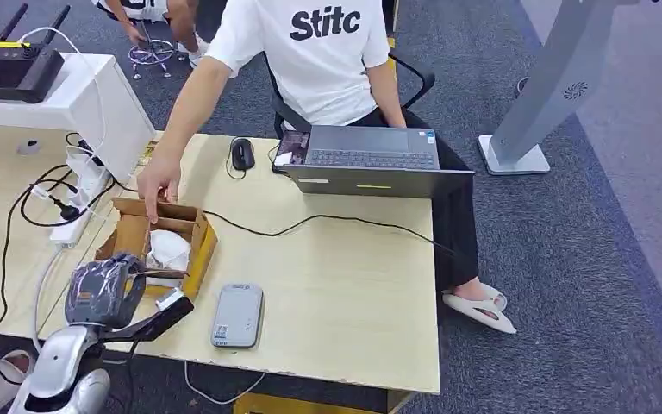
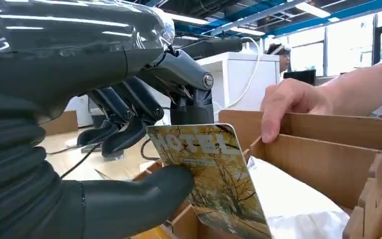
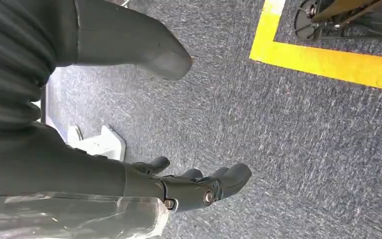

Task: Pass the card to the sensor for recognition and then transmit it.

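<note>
A card [image 2: 219, 184] printed with yellow autumn trees is pinched between the thumb and fingers of my left hand [image 2: 129, 149], over the near corner of an open cardboard box [image 2: 328, 159]. From the head, my left hand [image 1: 108, 289], wrapped in clear plastic, hovers at the near left side of the box [image 1: 198, 246]. The grey card sensor [image 1: 237, 315] lies flat on the table to the right of that hand. My right hand [image 3: 184, 186] hangs over grey carpet, fingers apart, holding nothing.
A person's hand [image 1: 157, 184] rests on the box's far edge, fingertips inside; white wrapping [image 1: 168, 248] fills part of the box. A laptop [image 1: 371, 159], a mouse [image 1: 242, 153], a black cable [image 1: 310, 221] and a power strip [image 1: 76, 207] lie on the wooden table [image 1: 353, 293].
</note>
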